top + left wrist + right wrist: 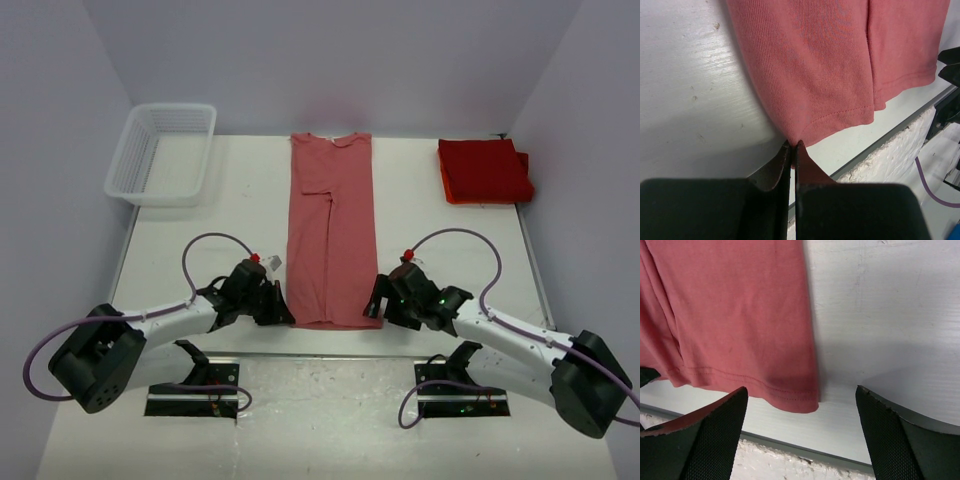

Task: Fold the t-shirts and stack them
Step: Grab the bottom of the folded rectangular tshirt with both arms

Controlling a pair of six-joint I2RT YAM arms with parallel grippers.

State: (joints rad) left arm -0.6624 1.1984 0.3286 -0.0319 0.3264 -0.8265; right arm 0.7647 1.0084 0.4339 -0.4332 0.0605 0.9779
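A faded salmon-red t-shirt (331, 230) lies folded into a long narrow strip down the table's middle, collar at the far end. My left gripper (284, 317) is shut on the strip's near left hem corner (805, 136), the cloth pinched between the fingertips (794, 150). At the near right hem corner (800, 400) my right gripper (376, 312) stands open, its fingers wide on either side of that corner without touching it. Deep red t-shirts (484, 170) lie folded flat in a stack at the far right.
A white mesh basket (162, 153) stands at the far left corner. The table's near edge (790, 450) runs just below both grippers. Both arm bases (190, 385) sit on the lower board in front of it.
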